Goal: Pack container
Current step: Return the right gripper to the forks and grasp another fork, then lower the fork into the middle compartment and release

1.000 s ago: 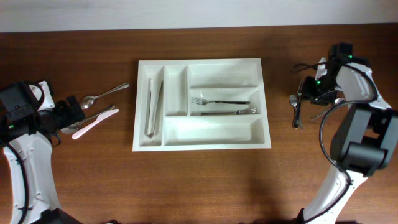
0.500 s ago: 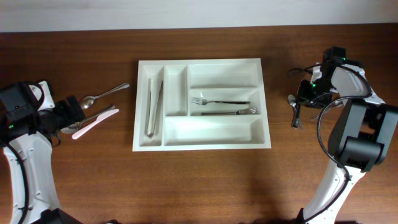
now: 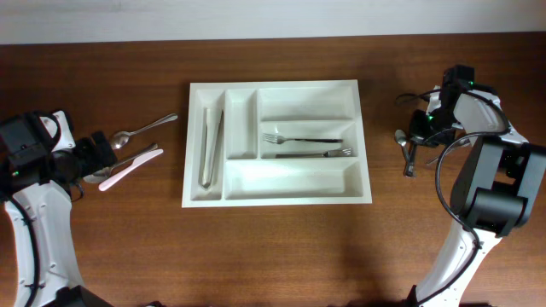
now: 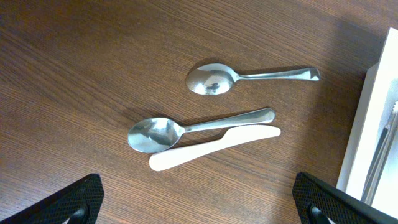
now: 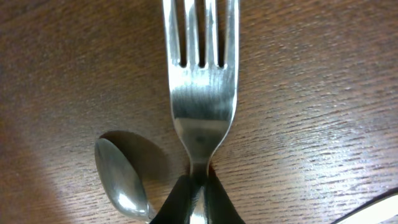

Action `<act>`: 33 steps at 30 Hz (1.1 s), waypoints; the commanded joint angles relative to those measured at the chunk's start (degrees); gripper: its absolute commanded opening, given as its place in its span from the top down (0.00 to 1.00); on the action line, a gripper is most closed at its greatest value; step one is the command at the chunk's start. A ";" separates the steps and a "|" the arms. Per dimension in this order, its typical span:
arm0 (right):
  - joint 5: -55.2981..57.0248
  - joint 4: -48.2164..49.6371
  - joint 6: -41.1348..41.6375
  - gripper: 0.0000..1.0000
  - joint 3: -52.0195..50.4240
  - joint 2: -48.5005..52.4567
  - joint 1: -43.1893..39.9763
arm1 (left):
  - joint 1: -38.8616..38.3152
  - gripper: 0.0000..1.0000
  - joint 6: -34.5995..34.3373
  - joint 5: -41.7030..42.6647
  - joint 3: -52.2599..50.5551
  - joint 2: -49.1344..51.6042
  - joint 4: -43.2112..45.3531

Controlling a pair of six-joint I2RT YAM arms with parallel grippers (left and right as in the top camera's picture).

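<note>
Although tongs (image 3: 210, 147) and two forks (image 3: 303, 139) are packed in the tray (image 3: 273, 200) at mid-table, a fork (image 5: 200, 112) is clamped by the right gripper (image 5: 198, 202) near the right edge. Spoons (image 4: 211, 79) and a knife (image 4: 211, 147) are left unpacked by the left edge, beneath the left gripper (image 4: 196, 190), fingers (image 4: 68, 202) apart.

Three silver metal forks: upper fork (image 3: 303, 139) and lower fork (image 3: 316, 154) mid-frame overhead, third fork (image 5: 199, 106) filling the right wrist view. Three shiny steel spoons: top spoon (image 4: 214, 79), middle spoon (image 4: 155, 134), small spoon (image 5: 121, 177). One white plastic knife (image 4: 211, 148), one pair of steel tongs (image 3: 210, 145), one white rectangular plastic tray (image 3: 307, 102).
</note>
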 commanded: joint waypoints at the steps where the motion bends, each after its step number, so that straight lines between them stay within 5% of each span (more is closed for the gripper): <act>1: 0.33 -0.26 0.09 0.96 -2.49 2.80 0.66 | 0.20 0.01 -0.57 1.03 0.94 0.31 -0.07; 14: -0.37 -8.07 0.07 0.96 7.41 -3.74 1.86 | 0.20 0.01 -0.57 1.03 0.94 0.31 -0.11; 22: -0.50 -17.46 -2.45 0.96 17.62 -10.80 9.97 | 0.20 0.01 -0.57 1.03 0.94 0.31 -0.11; 26: -2.60 -19.76 -15.82 0.96 18.53 -11.87 17.64 | 0.20 0.01 -0.57 1.03 0.94 0.31 -0.11; 33: -2.56 -20.31 -51.32 0.96 18.45 -10.67 30.10 | 0.20 0.01 -0.57 1.01 0.94 0.31 -0.09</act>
